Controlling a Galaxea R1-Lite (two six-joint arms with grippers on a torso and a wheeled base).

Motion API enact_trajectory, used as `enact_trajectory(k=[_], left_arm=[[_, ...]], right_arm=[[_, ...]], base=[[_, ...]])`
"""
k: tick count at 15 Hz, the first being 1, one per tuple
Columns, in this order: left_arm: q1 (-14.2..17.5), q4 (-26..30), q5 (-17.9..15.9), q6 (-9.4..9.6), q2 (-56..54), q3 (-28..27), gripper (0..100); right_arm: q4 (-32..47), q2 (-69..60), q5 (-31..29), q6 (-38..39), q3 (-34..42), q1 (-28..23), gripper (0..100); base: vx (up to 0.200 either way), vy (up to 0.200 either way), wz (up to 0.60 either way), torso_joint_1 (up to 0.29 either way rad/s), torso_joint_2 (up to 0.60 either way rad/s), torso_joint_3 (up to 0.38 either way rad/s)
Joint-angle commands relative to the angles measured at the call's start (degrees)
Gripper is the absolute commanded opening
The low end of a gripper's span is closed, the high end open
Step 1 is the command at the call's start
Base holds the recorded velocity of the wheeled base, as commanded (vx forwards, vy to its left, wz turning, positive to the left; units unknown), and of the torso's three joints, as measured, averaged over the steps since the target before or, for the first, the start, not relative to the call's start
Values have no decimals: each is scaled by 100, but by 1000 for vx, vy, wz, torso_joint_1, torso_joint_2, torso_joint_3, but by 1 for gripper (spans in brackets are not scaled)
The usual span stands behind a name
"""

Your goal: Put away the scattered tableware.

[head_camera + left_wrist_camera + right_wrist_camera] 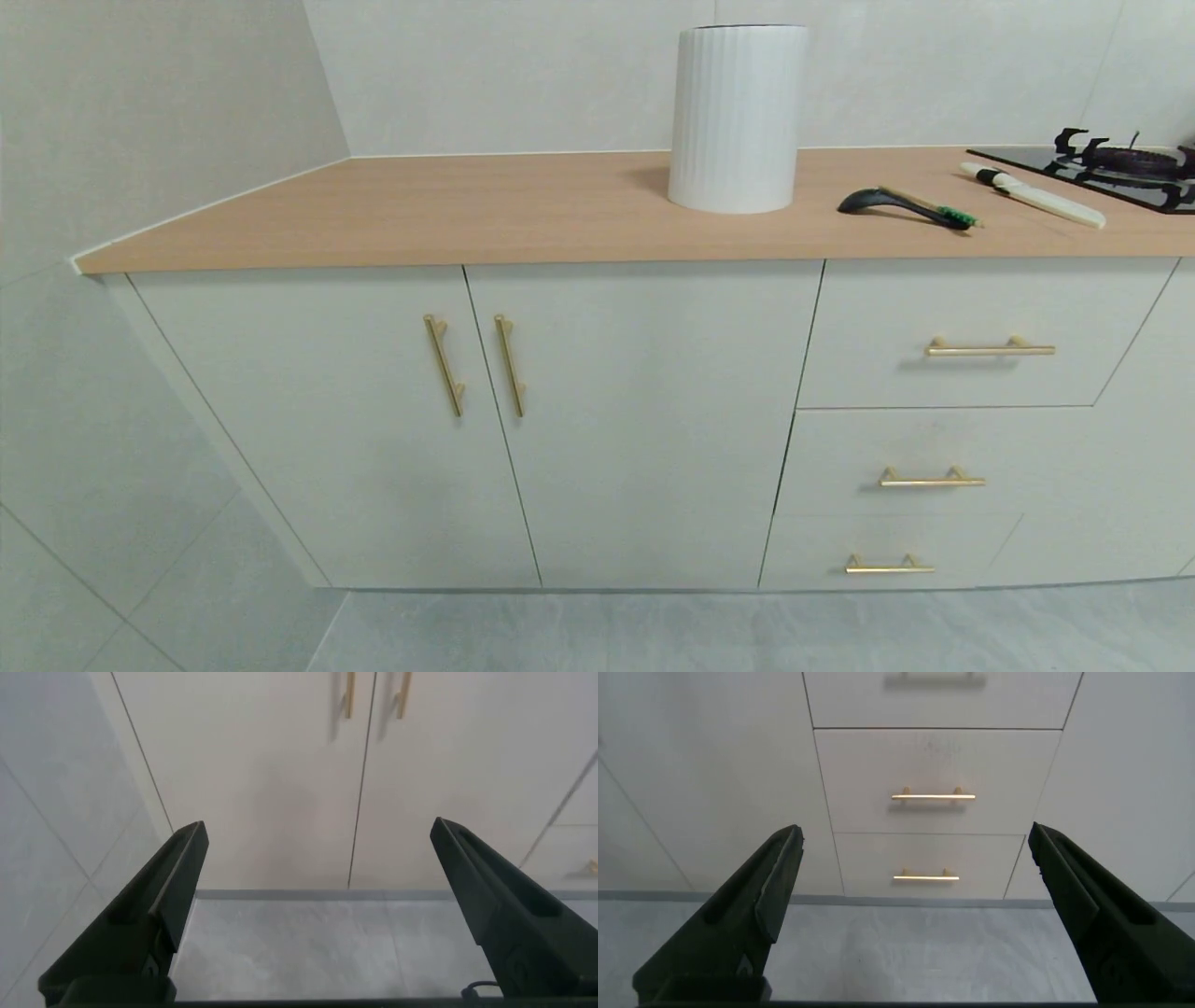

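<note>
Facing cabinet doors (280, 765), left tool (318, 829) apart | right tool (914, 832) apart before drawers (934, 779) | head view: black ladle (864, 200), white utensil (1036, 196) on countertop (467, 210)

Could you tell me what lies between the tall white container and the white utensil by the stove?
A black spoon lies there on the counter, with a green-tipped wooden stick lying along it, as the head view shows.

The stove (1125, 168) got chopped off by the head view's right edge. The white canister (738, 117) hid its own inside, but the dark utensil (887, 203) was clear enough to name. The cupboard handles (348, 695) looked blurry and cropped in the left wrist view; the top drawer handle (934, 678) was just a sliver at the right wrist view's edge.
</note>
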Motion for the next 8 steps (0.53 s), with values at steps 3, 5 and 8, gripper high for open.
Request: enact_trajectory(k=[3, 5, 8], left_arm=[[1, -7, 1, 1, 10, 0, 100], [1, -7, 1, 1, 10, 0, 100], [1, -7, 1, 10, 10, 0, 100]], right_arm=[[2, 16, 1, -7, 1, 2, 100], [2, 16, 1, -7, 1, 2, 100], [2, 16, 1, -7, 1, 2, 100]], base=[[0, 0, 0, 0, 0, 0], [0, 0, 0, 0, 0, 0], [0, -133, 0, 0, 2, 2]])
